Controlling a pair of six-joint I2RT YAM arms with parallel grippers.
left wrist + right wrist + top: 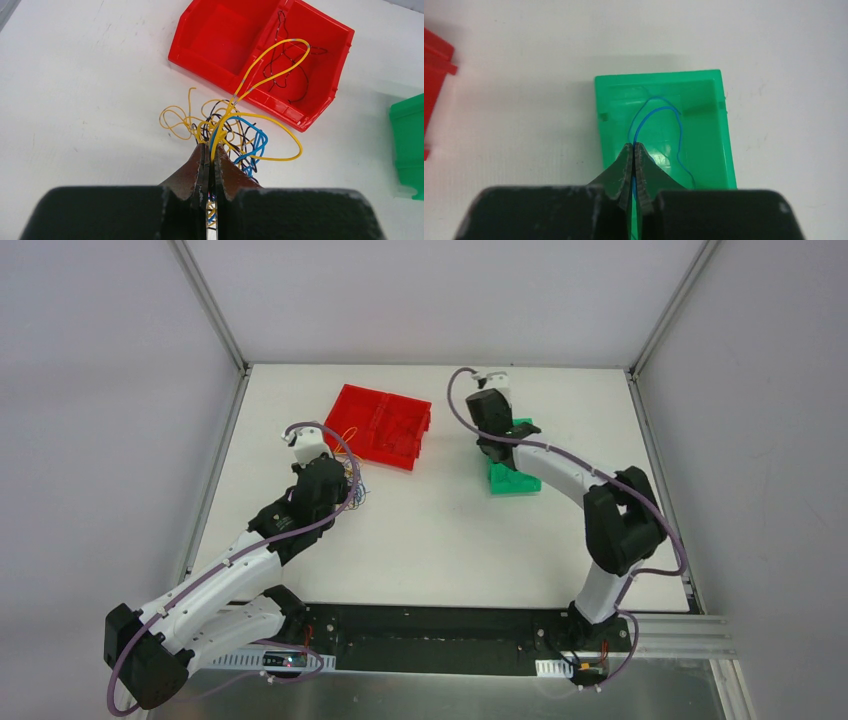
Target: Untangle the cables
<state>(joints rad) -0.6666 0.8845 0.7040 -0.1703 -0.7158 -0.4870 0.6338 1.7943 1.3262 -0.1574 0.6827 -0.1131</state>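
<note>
Cables (pixel 227 127), hair-thin yellow, blue and dark wires in a curly tangle, sat over the white table (pixel 75 100) just beside the red plastic two-compartment bin (pixel 220 35), with the left gripper (pixel 209 147) clamped tight on their near strands. One dark wire (pixel 292 65) lay in a red compartment, while the right gripper (pixel 633 146) was closed on a single blue wire (pixel 680 127) over the green plastic bin (pixel 714 125)
</note>
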